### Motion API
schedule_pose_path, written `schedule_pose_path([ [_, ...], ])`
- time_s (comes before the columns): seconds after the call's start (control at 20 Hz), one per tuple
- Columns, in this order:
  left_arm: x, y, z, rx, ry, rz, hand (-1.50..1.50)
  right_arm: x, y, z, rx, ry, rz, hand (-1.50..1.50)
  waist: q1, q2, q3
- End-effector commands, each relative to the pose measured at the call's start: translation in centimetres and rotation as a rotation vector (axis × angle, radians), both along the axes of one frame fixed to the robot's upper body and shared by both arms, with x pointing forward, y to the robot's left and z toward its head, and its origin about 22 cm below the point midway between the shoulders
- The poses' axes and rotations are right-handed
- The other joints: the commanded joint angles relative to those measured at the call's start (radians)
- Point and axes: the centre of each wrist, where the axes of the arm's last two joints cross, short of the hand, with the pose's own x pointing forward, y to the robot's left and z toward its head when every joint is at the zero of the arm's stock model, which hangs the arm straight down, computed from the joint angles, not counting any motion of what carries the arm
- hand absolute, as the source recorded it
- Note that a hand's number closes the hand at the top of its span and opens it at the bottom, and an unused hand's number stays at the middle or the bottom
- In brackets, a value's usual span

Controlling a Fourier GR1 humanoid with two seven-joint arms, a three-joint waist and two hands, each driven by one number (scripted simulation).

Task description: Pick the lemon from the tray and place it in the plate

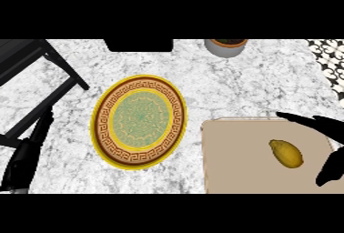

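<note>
On the tray [232, 154] at lower right, the lemon [286, 153] lies untouched, between the right hand's [331, 136] spread fingers [299, 119] above and its thumb below, apart from both. That hand is wide open and holds nothing. Left of the tray sits the plate [107, 136]. At lower left, the left hand [20, 166] is dark; I cannot tell its fingers.

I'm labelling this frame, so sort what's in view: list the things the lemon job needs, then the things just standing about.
Job:
lemon, on the tray
plate, left of the tray
right hand, open around the lemon

Standing about:
grey pot at the far edge
left hand at the left edge
</note>
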Motion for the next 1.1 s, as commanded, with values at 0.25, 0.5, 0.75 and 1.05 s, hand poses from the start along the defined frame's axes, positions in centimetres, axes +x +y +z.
schedule_pose_path([
  [0.25,-0.8,0.9,-1.0,0.006,-0.003,0.020,0.00,-0.8,1.2,-2.5,-0.032,0.032,0.029,-1.50,-0.005,-0.001,-0.001],
  [0.5,0.9,-0.9,-0.3,-0.003,-0.006,0.001,0.00,0.9,1.6,-5.7,-0.035,0.036,0.026,-1.50,0.002,0.001,0.000],
  [0.75,-1.3,-0.5,-1.4,-0.007,0.001,-0.015,0.00,1.8,2.7,-5.5,0.042,0.021,0.028,1.50,0.004,0.001,0.000],
  [1.05,-0.5,0.7,0.9,0.004,-0.026,0.011,0.00,0.2,2.2,-5.0,0.064,-0.012,0.041,1.50,-0.004,-0.001,0.000],
])
